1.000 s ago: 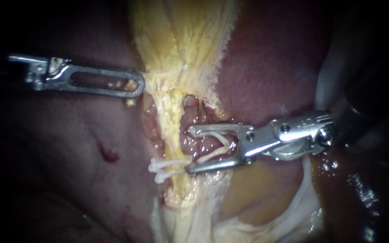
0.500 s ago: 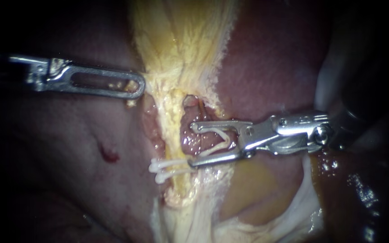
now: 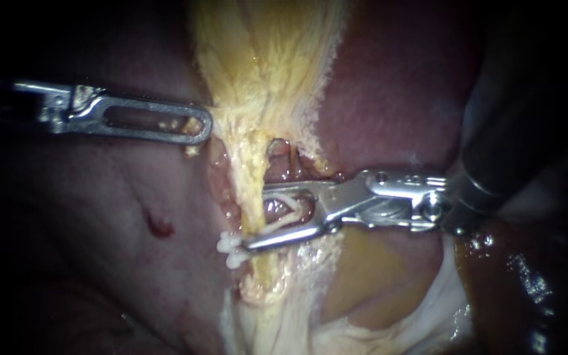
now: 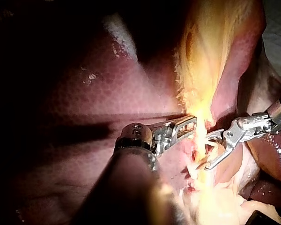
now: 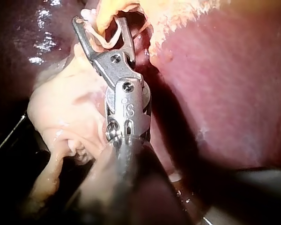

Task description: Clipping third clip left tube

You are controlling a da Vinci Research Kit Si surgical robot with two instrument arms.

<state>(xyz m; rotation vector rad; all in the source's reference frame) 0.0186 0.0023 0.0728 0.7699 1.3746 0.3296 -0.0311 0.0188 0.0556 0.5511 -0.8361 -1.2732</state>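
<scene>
A thin yellow tube point(image 3: 252, 197) runs down from fatty yellow tissue point(image 3: 264, 59). Two white clips point(image 3: 230, 250) sit on it low down, their ends showing left of the tube. My right instrument point(image 3: 253, 218) comes in from the right, its jaws spread wide and holding an open white clip point(image 3: 287, 209). Those jaws straddle the tube just above the seated clips, as the right wrist view point(image 5: 100, 23) also shows. My left instrument point(image 3: 200, 129) lies level higher up, its slotted jaws shut on the edge of the yellow tissue; the left wrist view point(image 4: 192, 125) shows the same hold.
Dark red liver point(image 3: 396, 98) lies on both sides of the tube. A small blood-red spot point(image 3: 158, 227) marks the liver at the left. Pale yellowish tissue point(image 3: 363, 283) sits under the right instrument. A wet dark surface point(image 3: 520, 276) glistens at the lower right.
My right instrument has slid left with its clip. Its jaws, which stood right of the tube, now reach across it and cover part of the seated clips. The left instrument has held still.
</scene>
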